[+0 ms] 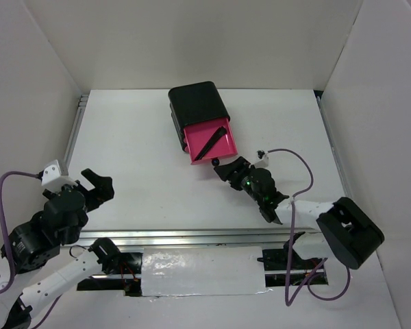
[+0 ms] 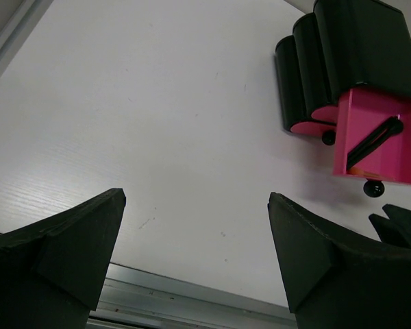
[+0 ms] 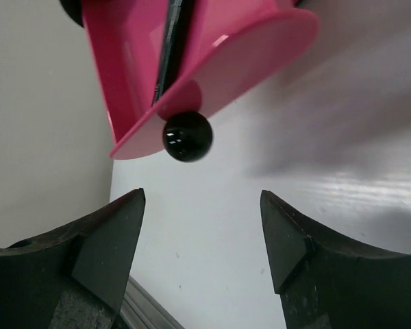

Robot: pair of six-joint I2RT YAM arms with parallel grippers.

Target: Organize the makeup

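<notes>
A thin black brush [image 1: 212, 142] lies slantwise in the pulled-out pink drawer [image 1: 224, 147] of the black chest [image 1: 197, 103]. The brush also shows in the left wrist view [image 2: 374, 140] and in the right wrist view [image 3: 175, 41]. My right gripper [image 1: 227, 168] is open and empty, just in front of the drawer's black knob [image 3: 187, 135]. My left gripper [image 1: 97, 186] is open and empty at the near left, far from the chest. No other makeup is in view.
A metal rail [image 1: 192, 237] runs along the near edge of the table. White walls enclose the table on the left, back and right. A purple cable [image 1: 298, 162] arcs over the table by the right arm.
</notes>
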